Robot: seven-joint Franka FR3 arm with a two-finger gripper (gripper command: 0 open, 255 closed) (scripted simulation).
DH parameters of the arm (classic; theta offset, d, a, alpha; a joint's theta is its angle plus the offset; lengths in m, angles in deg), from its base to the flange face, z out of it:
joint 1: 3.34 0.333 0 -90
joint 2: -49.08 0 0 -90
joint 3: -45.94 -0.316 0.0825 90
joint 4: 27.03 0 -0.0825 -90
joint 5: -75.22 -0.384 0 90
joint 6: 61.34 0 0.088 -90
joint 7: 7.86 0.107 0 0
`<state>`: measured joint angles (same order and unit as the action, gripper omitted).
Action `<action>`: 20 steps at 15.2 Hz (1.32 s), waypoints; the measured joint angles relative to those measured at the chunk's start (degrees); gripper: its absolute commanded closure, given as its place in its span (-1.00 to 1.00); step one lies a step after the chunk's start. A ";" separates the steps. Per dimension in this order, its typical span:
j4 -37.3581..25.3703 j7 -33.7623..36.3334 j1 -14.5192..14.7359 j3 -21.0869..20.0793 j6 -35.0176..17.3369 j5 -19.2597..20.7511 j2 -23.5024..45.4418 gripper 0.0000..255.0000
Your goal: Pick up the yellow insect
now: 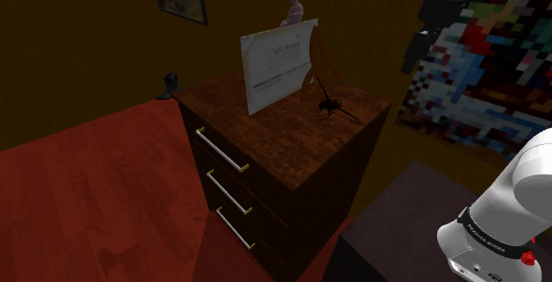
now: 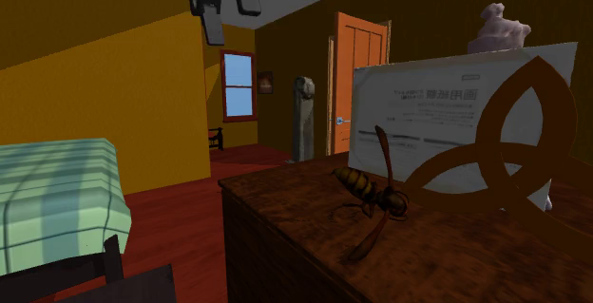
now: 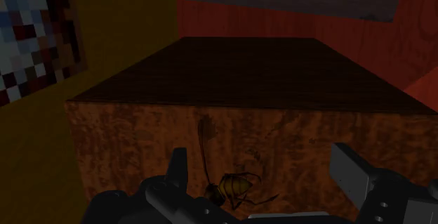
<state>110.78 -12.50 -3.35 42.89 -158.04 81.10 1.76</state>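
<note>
Pincer point(image 3: 263, 170) hangs wide open, high above the dresser point(image 1: 274, 148), gripping nothing. The wasp point(image 2: 371, 192) sits on the dresser top near its edge, just in front of the brown looped ornament point(image 2: 487, 130) and the white card point(image 2: 428, 92). From the wrist, it lies between the spread fingers, untouched.

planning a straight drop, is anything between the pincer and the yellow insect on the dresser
Nothing visible does. In the wrist view the insect lies uncovered on the dresser, framed by the open pincer. A white card and a brown looped ornament stand close beside it, not over it; a descent could brush them.
</note>
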 measured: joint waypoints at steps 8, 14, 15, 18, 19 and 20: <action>7.57 -4.47 -0.11 4.69 -15.44 1.22 4.53 -1.00; 10.95 -8.96 0.51 8.99 -31.09 1.20 13.42 -1.00; 11.15 -9.87 0.72 9.77 -33.76 1.01 15.36 -1.00; 11.32 -12.95 1.65 12.19 -41.48 -0.08 21.31 -1.00; 12.18 -14.23 1.92 13.10 -44.13 -0.55 22.62 -1.00; 11.86 -15.61 2.52 14.09 -47.07 -1.38 25.35 -1.00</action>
<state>122.64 -28.11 -0.83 56.98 -205.11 79.72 27.10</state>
